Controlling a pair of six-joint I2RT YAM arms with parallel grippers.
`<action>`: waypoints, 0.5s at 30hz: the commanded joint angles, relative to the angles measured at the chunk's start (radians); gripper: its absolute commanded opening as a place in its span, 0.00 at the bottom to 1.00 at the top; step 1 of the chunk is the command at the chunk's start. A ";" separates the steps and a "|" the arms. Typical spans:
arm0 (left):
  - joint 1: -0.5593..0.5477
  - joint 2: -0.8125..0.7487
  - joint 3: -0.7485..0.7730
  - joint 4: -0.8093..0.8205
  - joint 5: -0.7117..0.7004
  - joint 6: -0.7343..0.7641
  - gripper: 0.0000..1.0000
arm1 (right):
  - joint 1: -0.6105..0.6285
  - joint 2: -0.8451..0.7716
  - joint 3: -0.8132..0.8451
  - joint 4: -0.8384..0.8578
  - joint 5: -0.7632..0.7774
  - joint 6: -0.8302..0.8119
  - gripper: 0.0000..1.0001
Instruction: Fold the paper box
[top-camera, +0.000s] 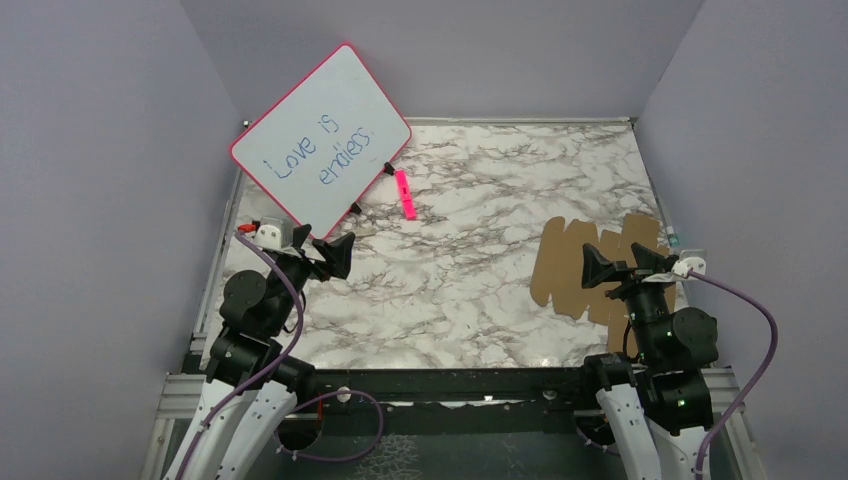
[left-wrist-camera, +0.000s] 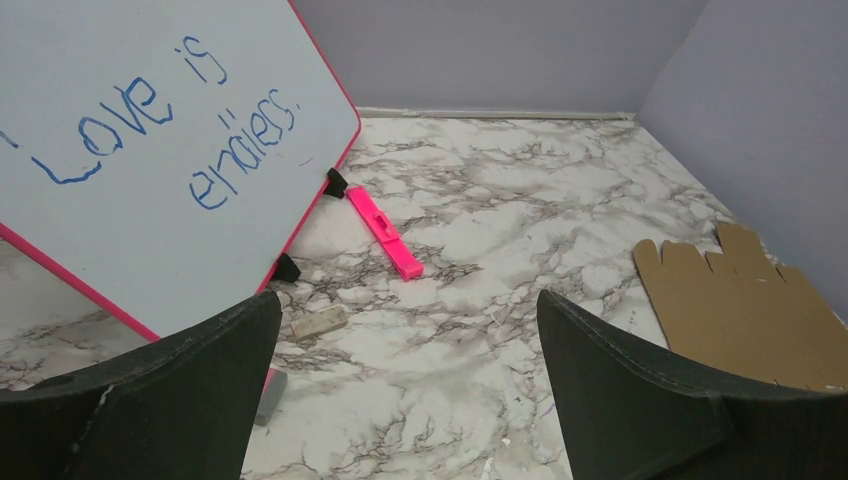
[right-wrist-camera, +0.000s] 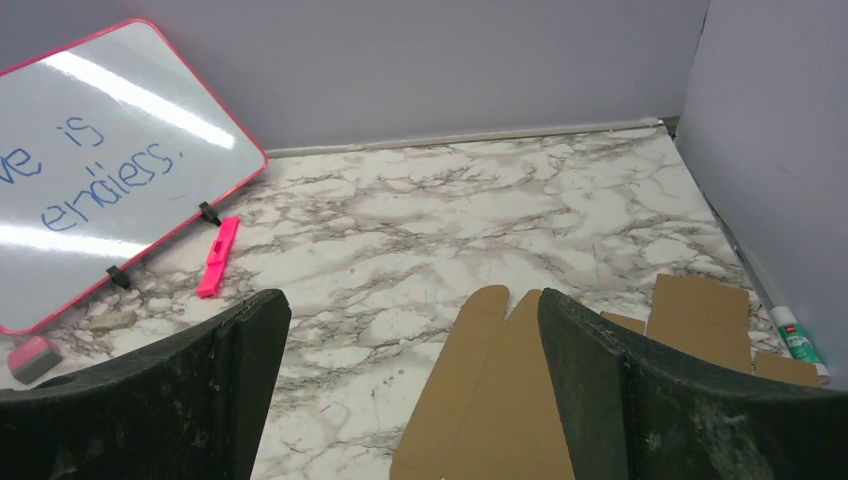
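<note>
Fingers (left-wrist-camera: 180, 400) wide, empty on left gripper (top-camera: 325, 250) and right gripper (top-camera: 622, 262); paper box (top-camera: 562, 262) lies unfolded, so reaching it seems next.

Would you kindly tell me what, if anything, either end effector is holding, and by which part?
Nothing is held: the left end effector and right end effector are open and empty; the paper box lies flat.

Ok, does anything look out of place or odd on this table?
Nothing is damaged or spilled. The whiteboard stands askew at the back left, with a pink marker loose beside it and a small tube at the far right; none looks needed for folding. The cardboard sheet lies flat and unfolded on the right.
</note>
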 joint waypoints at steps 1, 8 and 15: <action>0.006 -0.008 0.020 0.007 -0.047 0.022 0.99 | -0.005 0.016 -0.002 -0.020 0.018 0.011 1.00; 0.006 -0.016 0.022 -0.013 -0.017 0.036 0.99 | -0.005 0.059 0.012 -0.030 0.023 0.016 1.00; -0.001 -0.026 0.009 -0.050 0.051 0.048 0.99 | -0.005 0.292 0.135 -0.100 0.029 0.074 1.00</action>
